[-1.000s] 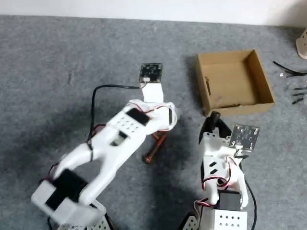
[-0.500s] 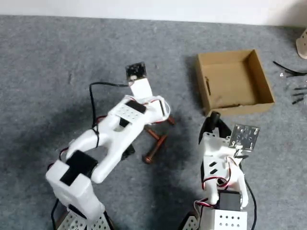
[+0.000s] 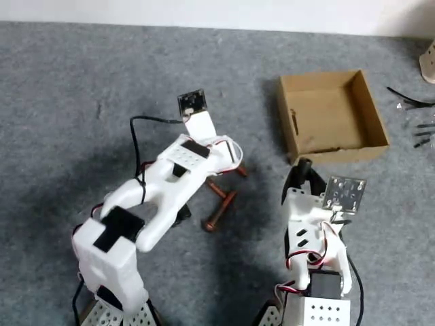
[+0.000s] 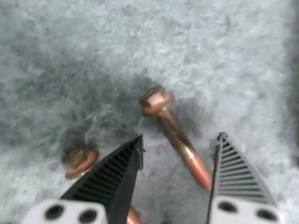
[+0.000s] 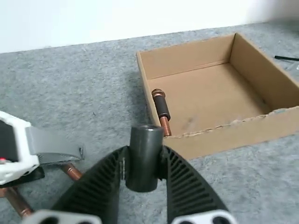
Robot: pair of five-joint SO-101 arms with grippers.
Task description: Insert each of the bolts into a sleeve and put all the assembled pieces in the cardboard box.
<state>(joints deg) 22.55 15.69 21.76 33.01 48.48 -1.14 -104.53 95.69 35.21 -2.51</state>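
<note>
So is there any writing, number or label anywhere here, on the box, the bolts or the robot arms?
No text here can be read.
The cardboard box: plain brown walls, no print visible.
The copper bolts and the dark sleeve: no visible markings.
The small circuit boards on the arms' wrists: any print there is too small to read.

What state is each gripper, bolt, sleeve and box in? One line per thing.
sleeve: held upright.
first bolt: lying loose on the carpet, unsleeved.
second bolt: loose, partly hidden.
left gripper: open over the first bolt.
right gripper: shut on the sleeve.
cardboard box: open, one assembled piece inside.
</note>
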